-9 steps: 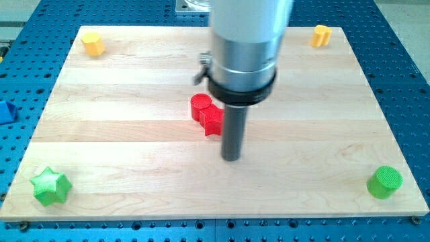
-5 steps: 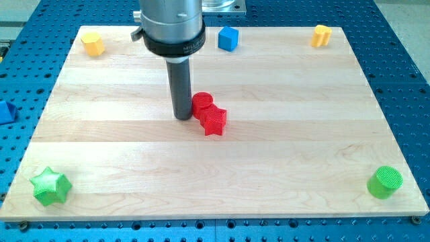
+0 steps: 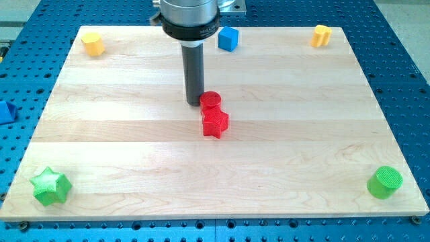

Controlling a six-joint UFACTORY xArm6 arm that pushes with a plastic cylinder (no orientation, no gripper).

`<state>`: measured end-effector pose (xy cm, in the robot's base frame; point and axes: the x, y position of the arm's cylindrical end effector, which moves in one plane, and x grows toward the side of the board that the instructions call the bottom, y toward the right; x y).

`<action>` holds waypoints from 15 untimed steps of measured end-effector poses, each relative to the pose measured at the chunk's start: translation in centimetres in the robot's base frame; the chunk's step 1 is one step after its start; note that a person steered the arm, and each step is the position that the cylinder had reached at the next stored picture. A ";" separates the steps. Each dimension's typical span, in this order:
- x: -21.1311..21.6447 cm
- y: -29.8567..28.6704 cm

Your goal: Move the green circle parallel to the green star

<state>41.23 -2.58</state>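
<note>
Blue perforated metal surrounds a pale wooden desk (image 3: 134, 154) made of lengthwise planks, grain running left to right across the view; the desk fills most of the frame.

Tool: my rod, dark and straight, descending from a silver collar at the view's top. It has no jaws, so open or closed does not apply; it holds nothing. My tip (image 3: 195, 102) rests on the desk just left of the red cylinder (image 3: 210, 101), touching it or nearly so; I cannot tell which.

Centre: red cylinder, with a red star (image 3: 215, 124) directly below it in the view, the two touching.

Bottom right corner: green circle (image 3: 385, 182), a short ridged cylinder, well apart from my tip.

Bottom left corner: green star (image 3: 50, 186), at about the same level in the view as the green circle, the full width of the desk between them.

Top edge: blue cube (image 3: 228, 38), just right of my rod's collar.

Top left corner: yellow block (image 3: 93, 44), roughly hexagonal.

Top right corner: orange-yellow block (image 3: 322, 35), shape unclear.

Off the desk, view's left edge: blue piece (image 3: 5, 111) lying on the perforated metal, partly cut off by the frame.
</note>
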 end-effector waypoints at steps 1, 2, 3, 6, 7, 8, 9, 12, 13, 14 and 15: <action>0.0 0.7; -0.1 -1.3; 2.9 -3.9; 11.5 2.2; 8.0 3.3; 7.6 3.0; 8.4 4.2; 9.3 21.3; 10.5 26.3; 13.3 30.9; 16.0 33.0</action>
<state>57.26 30.41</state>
